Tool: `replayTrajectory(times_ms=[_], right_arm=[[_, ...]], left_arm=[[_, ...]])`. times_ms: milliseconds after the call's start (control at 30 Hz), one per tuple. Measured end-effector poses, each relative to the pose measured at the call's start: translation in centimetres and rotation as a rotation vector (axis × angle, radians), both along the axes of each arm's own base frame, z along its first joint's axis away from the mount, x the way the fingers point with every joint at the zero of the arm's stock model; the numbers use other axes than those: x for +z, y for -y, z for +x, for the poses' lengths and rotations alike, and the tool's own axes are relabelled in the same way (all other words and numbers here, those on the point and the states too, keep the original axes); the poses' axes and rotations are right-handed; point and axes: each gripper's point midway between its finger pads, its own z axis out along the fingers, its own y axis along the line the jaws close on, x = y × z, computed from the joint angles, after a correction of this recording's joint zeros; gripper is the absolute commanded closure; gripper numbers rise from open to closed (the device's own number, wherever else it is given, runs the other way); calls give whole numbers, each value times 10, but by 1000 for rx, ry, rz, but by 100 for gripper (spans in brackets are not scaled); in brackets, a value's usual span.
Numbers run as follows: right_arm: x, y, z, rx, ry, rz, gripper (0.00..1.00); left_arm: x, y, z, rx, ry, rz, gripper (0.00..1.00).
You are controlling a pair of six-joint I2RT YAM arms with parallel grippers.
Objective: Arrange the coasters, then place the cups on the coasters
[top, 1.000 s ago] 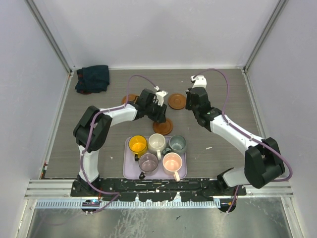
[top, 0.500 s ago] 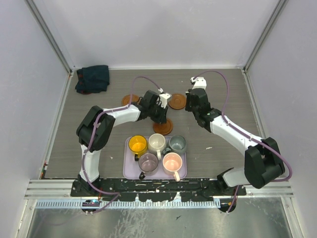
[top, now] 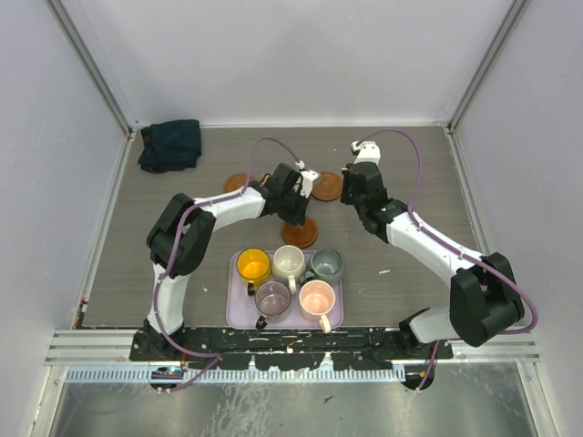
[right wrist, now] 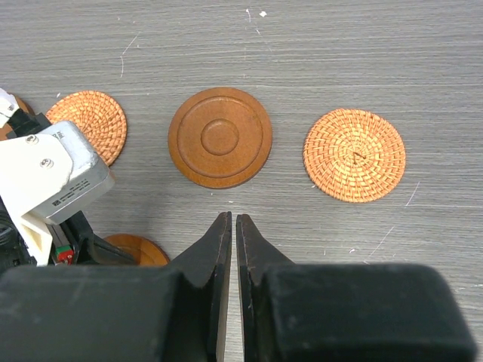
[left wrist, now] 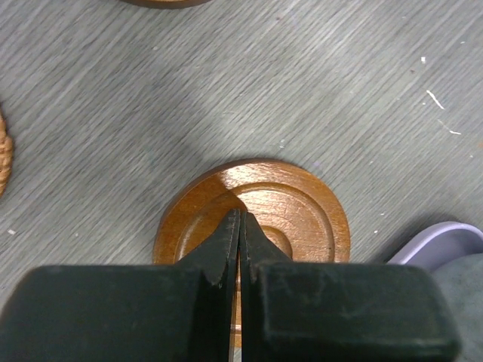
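1. Your left gripper (left wrist: 240, 226) is closed, its fingertips pressed together with nothing between them. It sits over the middle of a ringed wooden coaster (left wrist: 294, 215); you cannot tell whether the tips touch it.
2. That coaster lies flat on the table (top: 410, 164), just beyond the far edge of the lavender tray (top: 239, 314).
3. Your right gripper (right wrist: 229, 226) is closed to a thin slit and holds nothing. It hangs just short of a second wooden coaster (right wrist: 219, 137).
4. In the right wrist view, a woven coaster (right wrist: 354, 155) lies to the right of that disc and a second woven coaster (right wrist: 87, 124) to its left. All three are apart from one another.
5. All five cups stand upright on the tray, packed close. The yellow cup (top: 253, 265), cream cup (top: 289, 261) and grey-green cup (top: 326, 265) form the far row. The mauve cup (top: 272, 297) and pink cup (top: 317, 297) form the near row.
6. A dark cloth (top: 170, 143) lies bunched in the far left corner of the table.
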Motion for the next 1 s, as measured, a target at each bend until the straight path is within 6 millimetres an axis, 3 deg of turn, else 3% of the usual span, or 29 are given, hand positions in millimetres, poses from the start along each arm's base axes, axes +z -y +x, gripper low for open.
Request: replayTrajectory(times_ms=[267, 733, 1000], right_arm=[[0, 0, 0, -2, -1, 2, 87], [-3, 2, -2, -6, -18, -8, 86], [7, 0, 1, -7, -1, 4, 86]], left_arm=[[-3, -17, 5, 57, -9, 62, 100], [-4, -65, 18, 158, -101, 69, 100], [-3, -93, 18, 184, -145, 175, 100]])
